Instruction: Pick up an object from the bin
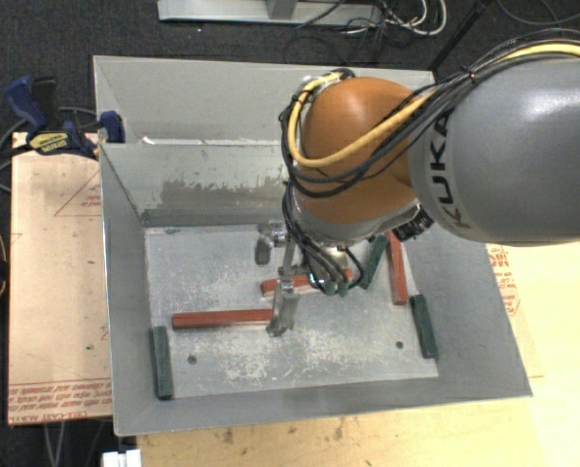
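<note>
In the camera view, we see the pincer (280,311) low over the floor of the grey bin (125,261), beneath the orange cover (358,154) on the wrist. A long red-brown bar (222,319) lies flat on the floor. Its near end is right at the pincer's tip, and the rest stretches away to the pincer's left. We cannot tell whether the pincer is released or clenched, nor whether it touches the bar.

A short red piece (270,287) lies just behind the pincer. A second red bar (399,272) and a dark green bar (423,326) lie well to its right. Another green bar (161,363) lies far to its left.

We judge the long bar to be stiff, light and unlikely to crush, like a strip of wood or plastic. It sits thin and flat on the metal, so it offers little height to grip. Held at the end, it would probably droop or twist out. We would grip it across its narrow width, nearer its middle, which lies to the pincer's left.
</note>
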